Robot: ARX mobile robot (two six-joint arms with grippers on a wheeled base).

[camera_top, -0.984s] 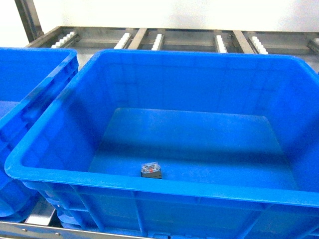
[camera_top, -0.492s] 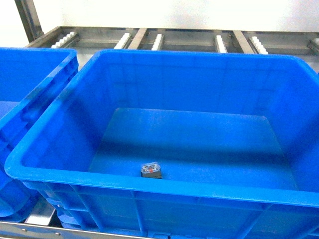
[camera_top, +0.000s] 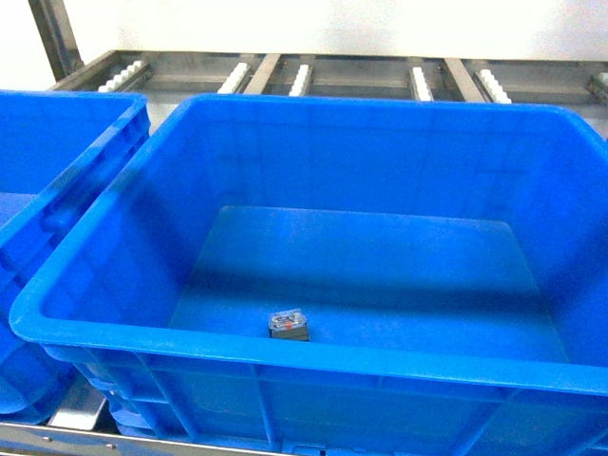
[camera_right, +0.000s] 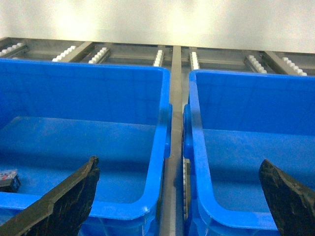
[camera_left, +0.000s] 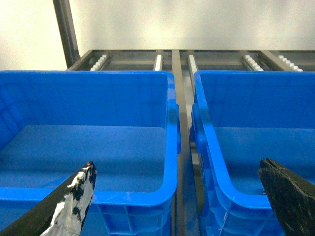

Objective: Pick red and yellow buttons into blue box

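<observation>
Head view: big blue box point(camera_top: 313, 351) filling the frame, deep, tall sloped walls, thick rim. Lying on its floor near the front wall, one small switch point(camera_top: 288, 324) with a red cap and a clear-grey block. No yellow button anywhere in this view. No arm or gripper in view either. Second blue crate point(camera_top: 57, 190) just to the left, its rim close beside the box. Behind both, a metal roller rack point(camera_top: 304, 76) against a pale wall.

Left wrist view: left gripper point(camera_left: 177, 196) spread wide, one dark finger at each lower corner, nothing between them. Ahead, two blue crates side by side with a narrow gap; the floors that show are bare except for a small dark object in the right-hand one, partly behind the right finger, though the near part of each is hidden behind the front wall.

Right wrist view: right gripper point(camera_right: 177, 196) likewise spread apart and carrying nothing. At the far left edge, on the floor of the left-hand crate, a small dark object with a touch of red, probably the same red-capped switch point(camera_right: 9, 180), though cut off by the frame and too small to be sure.

Progress, judged from this: red button apparently already in the box, so about half done. Yellow button not in the box, not held, not visible in any view. Left to do: find it, pick it up, drop it in beside the red one.
</observation>
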